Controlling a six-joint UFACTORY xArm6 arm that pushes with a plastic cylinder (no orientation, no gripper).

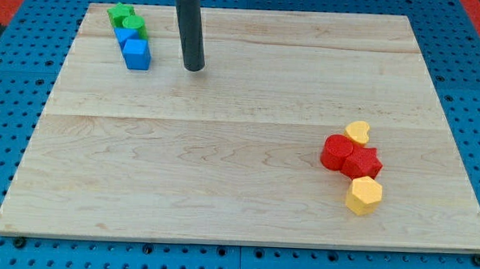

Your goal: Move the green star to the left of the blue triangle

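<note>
The green star (118, 15) lies at the board's top left, touching a green round block (134, 24) on its right. Just below them sit the blue triangle (124, 37) and a blue cube (136, 54), all packed in one cluster. My tip (193, 67) rests on the board to the right of the cluster, about level with the blue cube and clear of every block.
At the view's right lies a second cluster: a yellow heart (358, 131), a red round block (337, 151), a red star (363, 163) and a yellow hexagon (364, 195). The wooden board (237, 191) sits on a blue pegboard.
</note>
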